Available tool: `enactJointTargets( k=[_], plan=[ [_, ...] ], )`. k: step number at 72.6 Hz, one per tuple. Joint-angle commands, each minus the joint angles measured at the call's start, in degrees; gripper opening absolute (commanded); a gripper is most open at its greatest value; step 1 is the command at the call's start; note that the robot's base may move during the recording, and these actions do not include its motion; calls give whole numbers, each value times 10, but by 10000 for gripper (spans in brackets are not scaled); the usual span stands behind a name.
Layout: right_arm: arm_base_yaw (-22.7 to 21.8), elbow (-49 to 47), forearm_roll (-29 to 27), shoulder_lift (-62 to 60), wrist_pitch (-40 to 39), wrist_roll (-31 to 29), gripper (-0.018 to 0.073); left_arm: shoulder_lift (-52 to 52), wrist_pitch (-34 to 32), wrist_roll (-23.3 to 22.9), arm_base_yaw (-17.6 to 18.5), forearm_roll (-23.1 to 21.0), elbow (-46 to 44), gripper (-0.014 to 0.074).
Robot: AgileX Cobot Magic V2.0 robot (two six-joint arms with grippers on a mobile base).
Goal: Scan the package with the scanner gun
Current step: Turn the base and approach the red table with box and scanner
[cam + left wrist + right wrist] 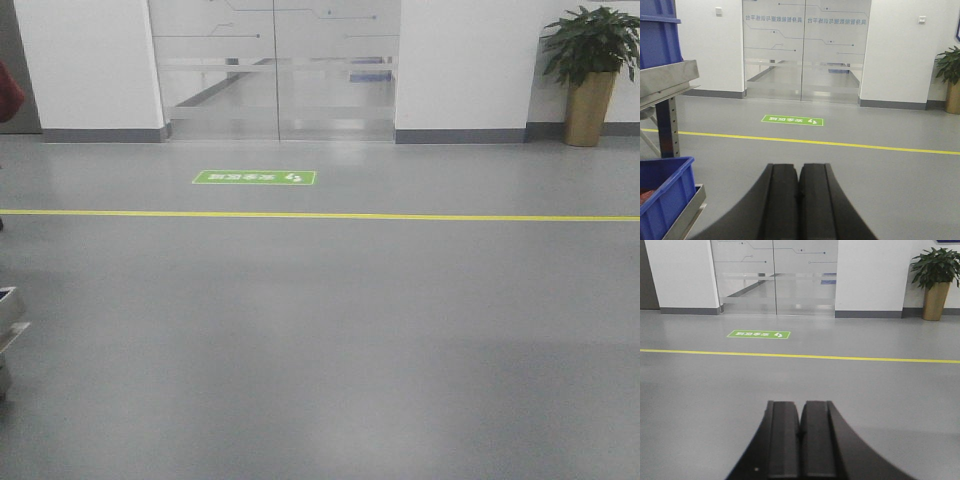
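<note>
The package and the scanner gun are out of view in all three views. In the left wrist view my left gripper is shut, its black fingers pressed together with nothing between them, pointing over bare grey floor. My right gripper is likewise shut and holds nothing, aimed across the floor toward the glass doors. Neither gripper shows in the front view.
A metal rack with blue bins stands at the left. A yellow floor line and a green floor sign lie ahead of glass doors. A potted plant stands at the far right wall.
</note>
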State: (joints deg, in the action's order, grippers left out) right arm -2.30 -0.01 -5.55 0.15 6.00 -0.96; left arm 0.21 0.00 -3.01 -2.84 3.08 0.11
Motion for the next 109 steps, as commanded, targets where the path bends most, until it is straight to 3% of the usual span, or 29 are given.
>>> enactJointTargets(
  k=[1, 109],
  plan=[
    [-3, 0, -1, -2, -10, -1, -168, -2, -10, 0, 0, 2, -1, -111],
    [-3, 0, -2, -2, -10, -1, -168, -2, -10, 0, 0, 2, -1, -111]
  ],
)
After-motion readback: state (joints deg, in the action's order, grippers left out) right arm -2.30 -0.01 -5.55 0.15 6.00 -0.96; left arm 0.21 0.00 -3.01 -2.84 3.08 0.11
